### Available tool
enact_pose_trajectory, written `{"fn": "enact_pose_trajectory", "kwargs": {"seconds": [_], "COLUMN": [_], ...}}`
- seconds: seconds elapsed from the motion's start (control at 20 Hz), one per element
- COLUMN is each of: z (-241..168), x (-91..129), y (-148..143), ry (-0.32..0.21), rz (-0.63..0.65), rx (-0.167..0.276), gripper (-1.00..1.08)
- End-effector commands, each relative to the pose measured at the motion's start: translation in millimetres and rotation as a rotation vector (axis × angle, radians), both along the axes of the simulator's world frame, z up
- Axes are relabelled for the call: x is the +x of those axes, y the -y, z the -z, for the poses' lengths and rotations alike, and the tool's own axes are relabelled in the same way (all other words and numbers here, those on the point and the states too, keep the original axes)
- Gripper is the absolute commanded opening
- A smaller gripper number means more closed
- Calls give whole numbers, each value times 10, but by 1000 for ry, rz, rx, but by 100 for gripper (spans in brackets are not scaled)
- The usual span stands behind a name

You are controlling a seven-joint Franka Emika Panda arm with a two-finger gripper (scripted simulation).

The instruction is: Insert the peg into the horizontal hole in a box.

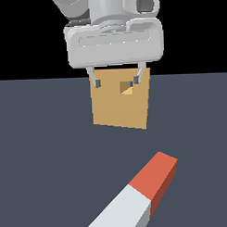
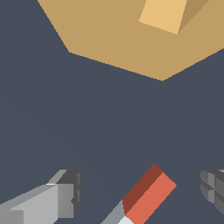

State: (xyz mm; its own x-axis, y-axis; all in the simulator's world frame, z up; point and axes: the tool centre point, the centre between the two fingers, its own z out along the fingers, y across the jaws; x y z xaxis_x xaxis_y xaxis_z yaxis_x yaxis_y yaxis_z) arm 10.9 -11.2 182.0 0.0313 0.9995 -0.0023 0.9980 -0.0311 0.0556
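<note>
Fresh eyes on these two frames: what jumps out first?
The peg lies on the dark floor at the near edge of the exterior view, its red-orange end pointing toward the box. The tan box stands further back, its square hole facing the camera. The gripper hangs open in front of the box, holding nothing.

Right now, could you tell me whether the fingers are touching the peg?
Apart. In the wrist view the peg lies between the open fingers, with bare floor showing on both sides of it.
</note>
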Motion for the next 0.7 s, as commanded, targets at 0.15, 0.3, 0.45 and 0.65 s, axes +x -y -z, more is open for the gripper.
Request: {"fn": "enact_pose_trajectory", "kwargs": {"seconds": [0.15, 0.3, 0.45, 0.65], "z": [18, 72, 166, 360], "x": [11, 41, 85, 139], "y": [32, 128, 296, 649], "ry": [-1, -3, -7, -16], "rz": [12, 48, 110, 239], "rx": [0, 1, 2, 5], "gripper": [100, 100, 100, 100]}}
